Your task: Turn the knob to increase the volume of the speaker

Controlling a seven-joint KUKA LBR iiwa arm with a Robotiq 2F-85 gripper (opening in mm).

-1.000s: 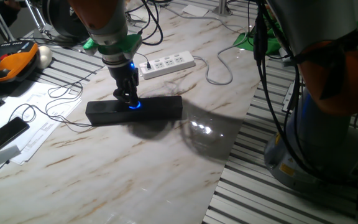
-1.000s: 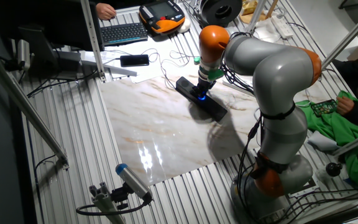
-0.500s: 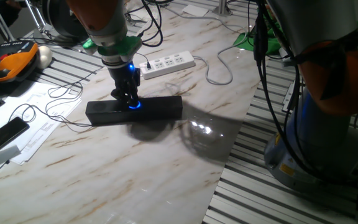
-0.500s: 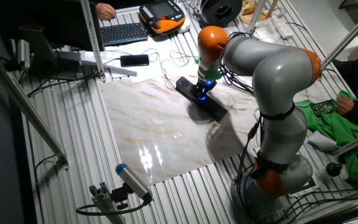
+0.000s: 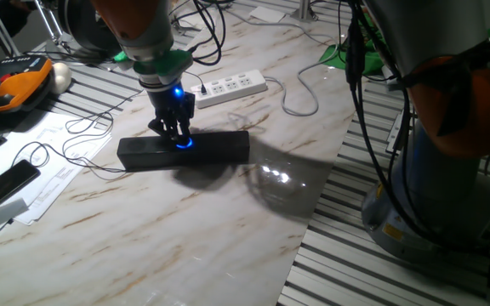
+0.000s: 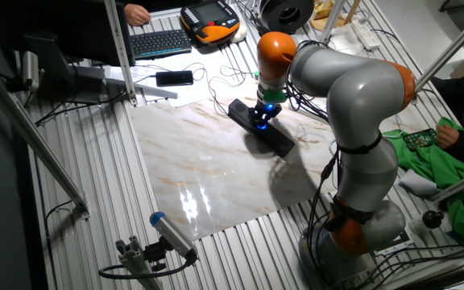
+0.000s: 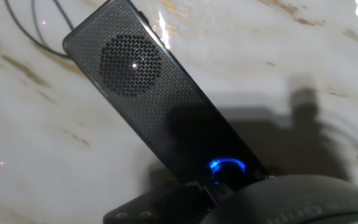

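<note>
Knob [image 5: 183, 143] sits mid-length on the speaker [image 5: 219, 146], which lies flat along the bench [image 5: 228, 229]. Gripper [image 5: 179, 137] is straight above, jaws down on the knob; can't tell if they're clamped. Turn axis vertical.

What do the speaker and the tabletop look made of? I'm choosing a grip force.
The speaker: probably hard matte black plastic, with a fine perforated grille, maybe metal. The tabletop: glossy white marble-look slab with tan veins and lamp glare; real stone or laminate, unclear.
</note>
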